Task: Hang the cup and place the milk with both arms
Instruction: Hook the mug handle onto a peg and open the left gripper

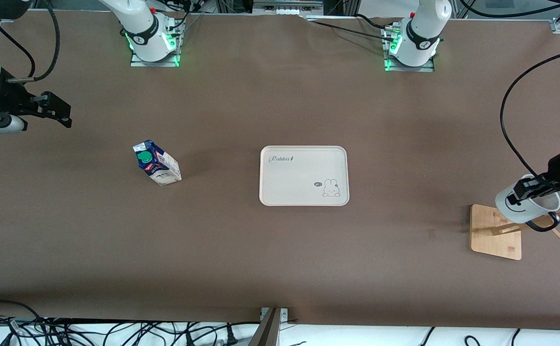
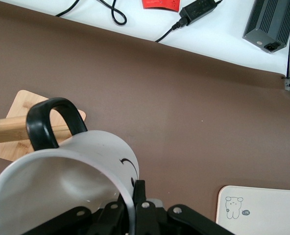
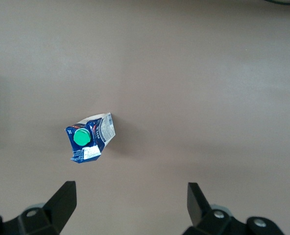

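Observation:
My left gripper (image 1: 526, 193) is shut on the rim of the white cup (image 1: 520, 207), which it holds tilted over the wooden rack (image 1: 493, 235). In the left wrist view one finger is inside the cup (image 2: 71, 166) and one outside, with the left gripper (image 2: 132, 205) clamped on the wall. The black handle (image 2: 49, 122) overlaps the rack's peg (image 2: 8, 129); I cannot tell whether the peg passes through it. The milk (image 1: 157, 164) stands upright on the table. My right gripper (image 1: 61, 113) is open and empty over the table at the right arm's end, and in its wrist view (image 3: 130, 200) the milk (image 3: 88, 137) is apart from it.
A cream tray (image 1: 299, 178) with a rabbit print lies mid-table, between the milk and the rack; its corner shows in the left wrist view (image 2: 267, 210). Cables hang at the table's near edge and by the left arm.

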Robot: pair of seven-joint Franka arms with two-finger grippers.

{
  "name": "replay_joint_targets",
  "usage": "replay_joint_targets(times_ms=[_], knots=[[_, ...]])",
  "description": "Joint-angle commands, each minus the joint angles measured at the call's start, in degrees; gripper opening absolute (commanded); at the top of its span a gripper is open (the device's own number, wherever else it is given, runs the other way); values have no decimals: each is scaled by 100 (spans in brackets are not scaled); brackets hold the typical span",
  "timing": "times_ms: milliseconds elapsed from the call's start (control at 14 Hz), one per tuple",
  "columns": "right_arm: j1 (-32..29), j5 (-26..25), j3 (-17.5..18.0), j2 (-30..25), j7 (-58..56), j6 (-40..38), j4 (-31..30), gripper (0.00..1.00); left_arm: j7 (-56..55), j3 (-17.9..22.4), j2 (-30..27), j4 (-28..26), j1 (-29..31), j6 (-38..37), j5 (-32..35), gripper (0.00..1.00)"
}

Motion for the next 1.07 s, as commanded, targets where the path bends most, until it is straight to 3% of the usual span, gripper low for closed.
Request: replay_joint_targets(times_ms=[0,357,429,500,571,1000], knots=[[-26,-96,58,30,2,-46,105,100,351,-29,47,155,166,-93,-153,0],[-17,-96,67,30,2,-54,105,100,984,-20,47,138,447,-111,-319,0],[-17,-96,67,30,2,-55,105,100,1081,-20,47,120,457,-120,-329,18],[-17,-96,67,30,2,-55,105,100,1204,-20,38,94,466,-146,-329,54],[-17,-96,67,30,2,-55,105,100,1266,-20,21,76,483,-285,-338,100],[-17,-96,75,30,2,-55,105,100,1187,-126,-489,295,422,-1567,-180,100]])
